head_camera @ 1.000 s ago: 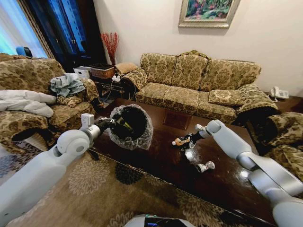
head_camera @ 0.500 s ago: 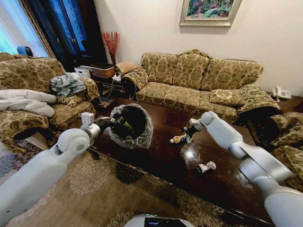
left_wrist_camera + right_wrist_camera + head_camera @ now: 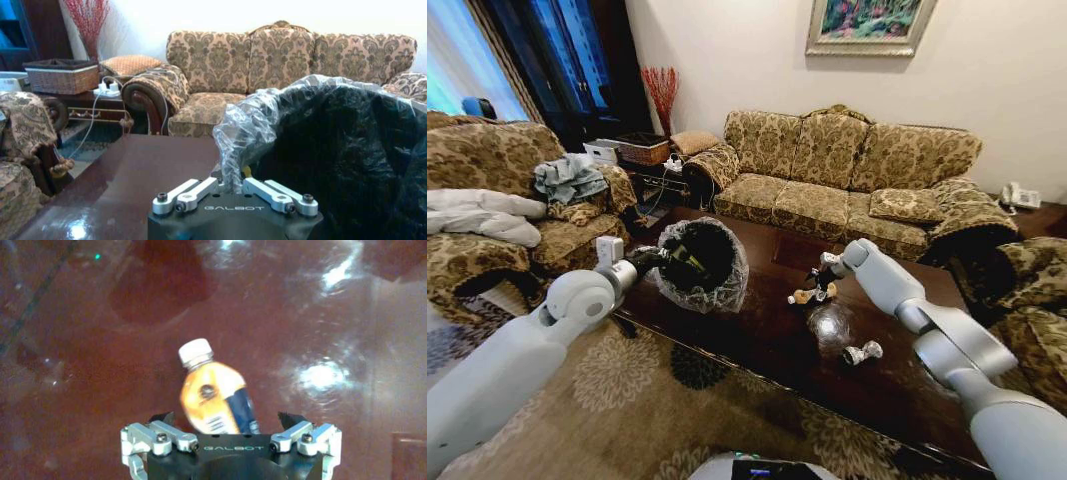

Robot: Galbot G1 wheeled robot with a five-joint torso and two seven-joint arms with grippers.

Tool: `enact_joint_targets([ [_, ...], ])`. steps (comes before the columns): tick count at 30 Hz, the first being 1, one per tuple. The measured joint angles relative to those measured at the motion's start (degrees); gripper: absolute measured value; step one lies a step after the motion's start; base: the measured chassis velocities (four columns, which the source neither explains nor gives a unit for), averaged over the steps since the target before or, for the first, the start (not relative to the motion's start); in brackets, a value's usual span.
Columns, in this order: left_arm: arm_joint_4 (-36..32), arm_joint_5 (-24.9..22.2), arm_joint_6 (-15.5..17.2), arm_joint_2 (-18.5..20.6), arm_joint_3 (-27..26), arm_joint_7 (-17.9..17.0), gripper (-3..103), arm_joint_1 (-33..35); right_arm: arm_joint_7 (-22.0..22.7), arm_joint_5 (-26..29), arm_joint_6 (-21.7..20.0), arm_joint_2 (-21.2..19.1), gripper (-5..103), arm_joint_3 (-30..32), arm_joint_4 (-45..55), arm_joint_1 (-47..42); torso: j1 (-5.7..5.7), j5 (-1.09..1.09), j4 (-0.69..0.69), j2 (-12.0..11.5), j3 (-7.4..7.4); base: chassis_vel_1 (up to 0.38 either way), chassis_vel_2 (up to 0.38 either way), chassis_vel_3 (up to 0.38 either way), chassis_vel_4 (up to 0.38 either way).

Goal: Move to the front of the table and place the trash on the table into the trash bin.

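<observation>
My left gripper (image 3: 663, 258) is shut on the rim of the black trash bin (image 3: 704, 262) and holds it tilted over the left end of the dark table (image 3: 777, 345). In the left wrist view my gripper (image 3: 230, 187) pinches the crinkly bag at the bin's (image 3: 333, 150) edge. My right gripper (image 3: 817, 289) is open over an orange bottle (image 3: 804, 295) on the tabletop, right of the bin. In the right wrist view this white-capped bottle (image 3: 213, 400) sticks out between my gripper's (image 3: 227, 421) jaws. A small grey-white bottle (image 3: 862, 352) lies on the table nearer to me.
A patterned sofa (image 3: 847, 170) runs behind the table. Armchairs stand at the left (image 3: 487, 200) and right (image 3: 1027, 290). A side table with a basket (image 3: 642, 150) fills the back left corner. Patterned rug (image 3: 627, 380) covers the floor in front.
My right arm has swung left toward the bin. The left arm and bin have stayed where they were.
</observation>
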Motion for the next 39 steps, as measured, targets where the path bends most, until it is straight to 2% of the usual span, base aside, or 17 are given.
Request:
enact_joint_targets([
  [4,-0.2,-0.2,0.0,0.1,-0.4,0.0,1,0.1,-0.5,-1.6,0.5,-0.1,100,0.6,0.3,-0.4,0.0,0.0,0.0,0.0,0.0,0.0,0.0,0.0,0.0],
  [5,-0.4,-0.3,0.0,0.1,-0.6,0.0,1,0.2,-0.6,-1.6,0.5,-0.1,103,0.9,0.3,-0.5,0.0,-0.01,0.0,0.0,0.0,0.0,0.0,0.0,0.0],
  [7,-0.5,-0.3,0.0,0.1,-0.7,0.0,1,0.4,-0.6,-1.6,0.6,-0.1,100,1.0,0.4,-0.6,0.0,-0.01,0.0,0.0,0.0,0.0,0.0,0.0,0.0],
  [9,-0.6,-0.3,0.0,-0.1,-0.9,0.0,1,0.5,-1.5,-0.5,0.3,-0.3,90,1.1,0.5,-1.1,0.0,-0.01,0.0,0.0,0.0,0.0,0.0,0.0,0.0],
  [10,-0.6,-0.3,0.0,-0.1,-0.9,0.0,1,0.5,-1.5,-0.5,0.3,-0.3,90,1.1,0.5,-1.1,0.0,-0.01,0.0,0.0,0.0,0.0,0.0,0.0,0.0],
  [15,-0.6,-1.5,-0.1,-0.2,-1.3,-0.1,1,-0.4,-3.9,1.4,-1.3,-0.6,63,1.2,1.7,-2.0,0.0,-0.01,-0.02,0.0,0.0,0.0,0.0,0.0,0.0],
  [17,-0.6,-1.5,-0.1,-0.2,-1.5,-0.1,1,-0.3,-4.0,1.2,-1.4,-0.6,63,1.2,1.9,-2.0,0.0,-0.01,-0.02,0.0,0.0,0.0,0.0,0.0,0.0],
  [20,-0.6,-1.6,-0.1,-0.3,-2.0,0.0,1,0.0,-4.2,0.8,-1.5,-0.5,53,1.5,2.1,-2.4,-0.01,-0.05,-0.01,0.0,-0.02,0.0,0.0,0.0,0.0],
  [27,-0.8,-1.6,-0.1,-0.3,-2.0,0.0,1,0.0,-3.5,1.2,-1.5,-0.4,41,2.2,2.8,-3.1,-0.02,-0.03,-0.02,0.0,-0.02,0.0,0.0,0.0,0.0],
  [29,-0.8,-1.6,-0.1,-0.5,-1.8,0.0,1,-0.2,-1.1,5.9,-1.9,-1.1,41,2.6,3.7,-3.4,-0.01,0.08,-0.01,0.0,0.01,0.0,0.0,0.0,0.0],
  [30,-0.8,-1.6,-0.1,-0.5,-1.8,0.0,1,-0.2,-1.1,5.9,-1.9,-1.1,41,2.6,3.7,-3.4,-0.01,0.08,-0.01,0.0,0.01,0.0,0.0,0.0,0.0],
  [32,-0.8,-1.5,-0.1,-0.7,-1.4,0.0,1,-0.3,1.4,11.0,-3.1,-2.2,41,2.2,5.1,-3.3,0.0,0.06,0.01,0.0,0.01,0.0,0.0,0.0,0.0],
  [34,-0.8,-1.3,-0.1,-0.8,-0.3,0.0,1,-0.7,6.6,21.6,-6.8,-4.5,41,2.5,9.3,-3.1,0.02,0.01,0.01,0.0,0.02,0.0,0.0,0.0,0.0],
  [35,-0.8,-1.3,-0.1,-0.8,-0.3,0.0,1,-0.7,6.6,21.6,-6.8,-4.5,41,2.5,9.3,-3.1,0.02,0.01,0.01,0.0,0.02,0.0,0.0,0.0,0.0],
  [37,-0.5,-1.2,-0.1,-0.6,1.5,0.0,1,-1.7,15.8,35.3,-12.1,-7.8,41,5.2,17.9,-4.2,0.01,0.0,0.02,0.0,0.01,0.0,0.0,0.0,0.0],
  [38,-0.5,-1.2,-0.1,-0.6,1.5,0.0,1,-1.7,15.8,35.3,-12.1,-7.8,41,5.2,17.9,-4.2,0.01,0.0,0.02,0.0,0.01,0.0,0.0,0.0,0.0],
  [39,-0.3,-1.1,-0.1,-0.5,2.5,0.0,1,-2.3,19.5,41.4,-14.5,-9.8,41,7.1,23.2,-5.1,0.0,0.03,0.01,0.0,0.01,0.0,0.0,0.0,0.0],
])
